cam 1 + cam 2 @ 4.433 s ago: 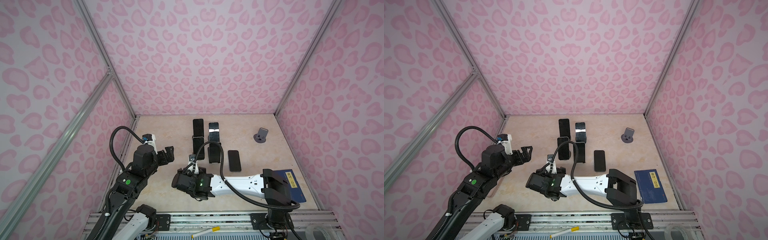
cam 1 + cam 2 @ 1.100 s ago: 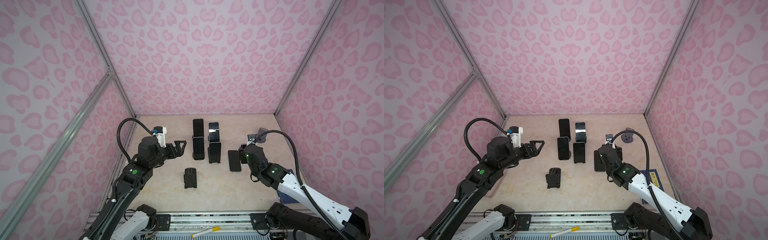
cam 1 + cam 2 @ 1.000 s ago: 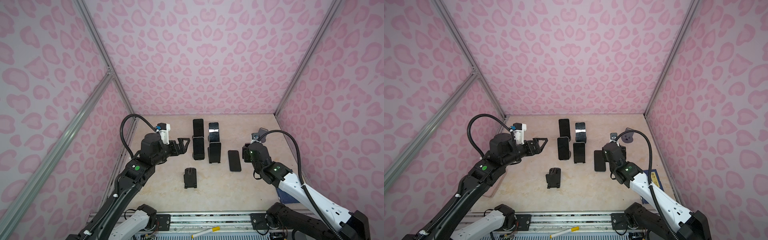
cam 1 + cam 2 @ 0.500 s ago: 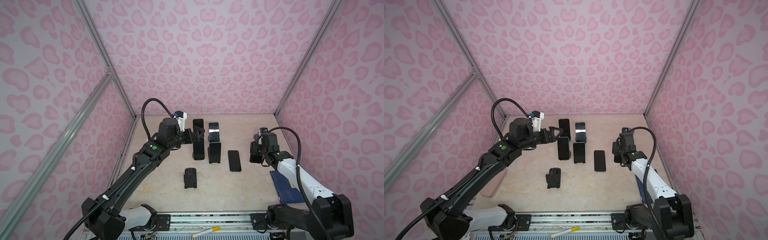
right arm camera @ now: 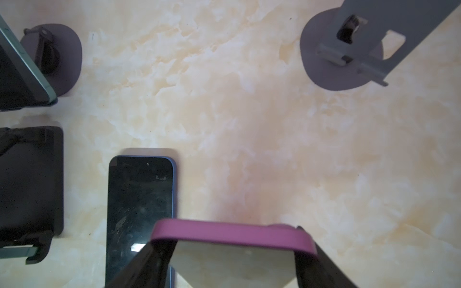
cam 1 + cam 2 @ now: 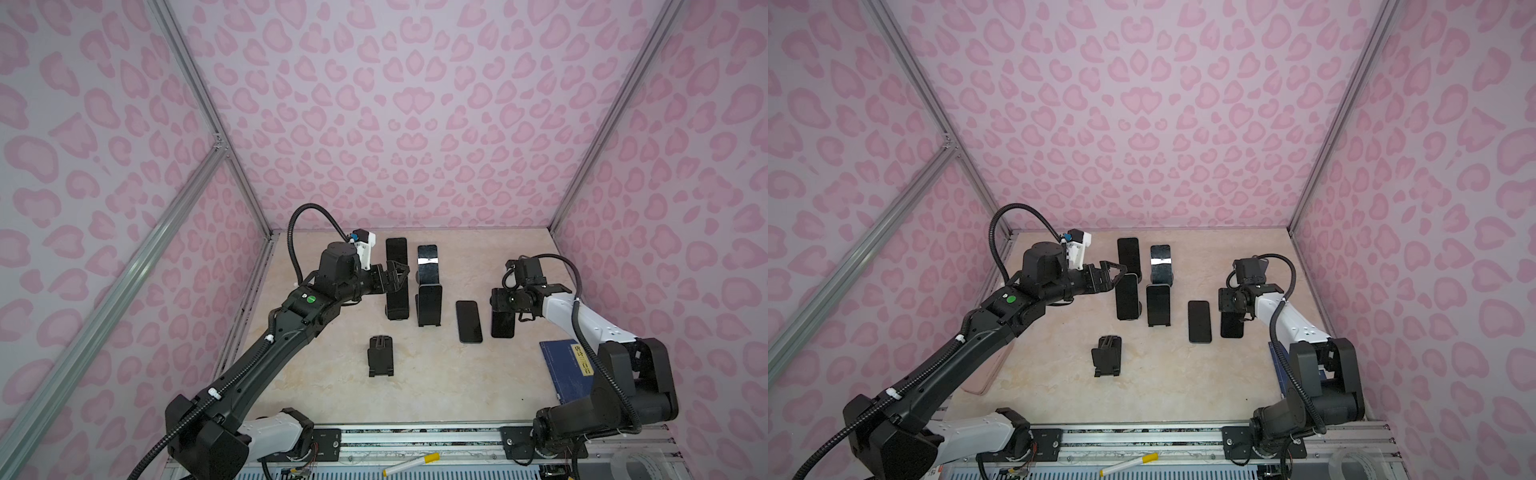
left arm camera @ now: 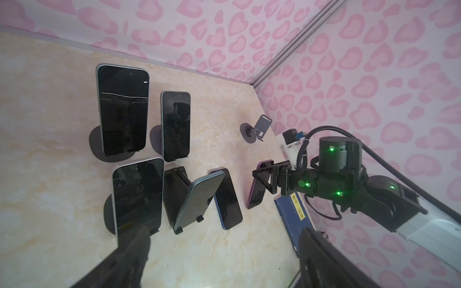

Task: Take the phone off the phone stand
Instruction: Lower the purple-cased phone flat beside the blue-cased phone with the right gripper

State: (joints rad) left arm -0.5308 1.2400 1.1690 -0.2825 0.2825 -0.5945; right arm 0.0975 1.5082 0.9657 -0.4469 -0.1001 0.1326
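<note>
Purple phone (image 5: 232,234) clamped in right gripper (image 7: 260,180); left gripper (image 6: 398,277) gapes empty; four phones (image 7: 122,109) (image 7: 175,124) (image 7: 137,197) (image 7: 197,202) on stands (image 7: 96,139), blue phone (image 7: 228,199) flat.

Robotics lab test cell, enclosed by pink heart-print panels (image 6: 415,104) held in aluminium framing (image 6: 200,93), marble-look tabletop (image 6: 457,386) laid inside, left arm (image 6: 266,349) and right arm (image 6: 582,320) mounted on a slotted rail (image 6: 415,432) along its front edge.

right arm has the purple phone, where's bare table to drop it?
Widest bare table: front strip between folded black stand and blue notebook. Also open: behind the flat blue phone, toward the empty grey stand, next to the held purple phone. Crowded: four propped phones mid-table, open left gripper at them.
</note>
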